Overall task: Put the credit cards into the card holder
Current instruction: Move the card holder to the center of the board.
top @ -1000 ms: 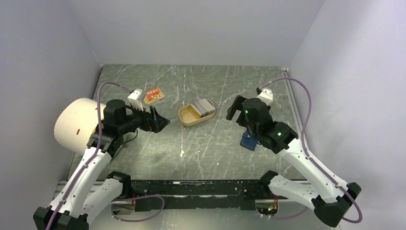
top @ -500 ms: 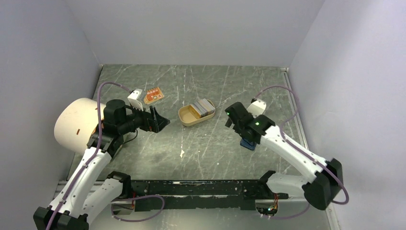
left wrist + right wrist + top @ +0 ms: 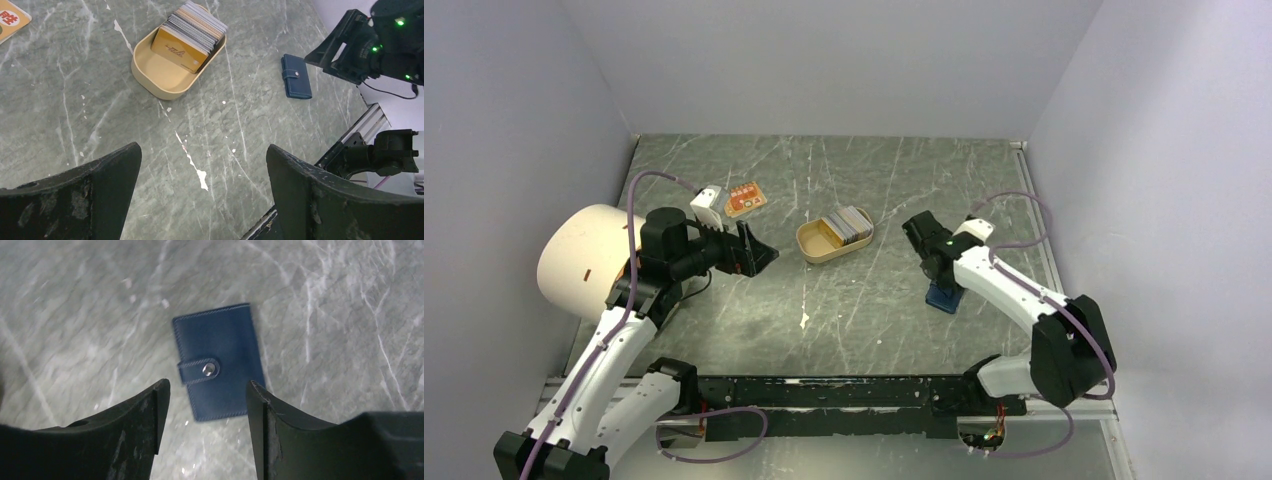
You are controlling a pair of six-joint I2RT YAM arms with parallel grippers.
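The credit cards (image 3: 851, 223) stand on edge as a stack in a tan oval tray (image 3: 814, 250); the left wrist view shows this stack (image 3: 192, 30) with an orange card facing front. The card holder (image 3: 943, 296) is a dark navy wallet, folded and snapped, lying flat on the table right of the tray. My right gripper (image 3: 932, 262) hovers just above it, jaws apart with nothing between them. In the right wrist view the card holder (image 3: 218, 367) lies just past the fingertips of the right gripper (image 3: 207, 385). My left gripper (image 3: 764, 255) is open and empty, left of the tray.
A large white cylinder (image 3: 584, 260) sits at the left wall by the left arm. A small orange board (image 3: 745, 198) lies at the back left. Walls close in three sides; a black rail (image 3: 844, 392) runs along the near edge.
The right arm has moved its elbow forward and to the left and brought its gripper down over the card holder, and its jaws have narrowed. The left arm has not moved.
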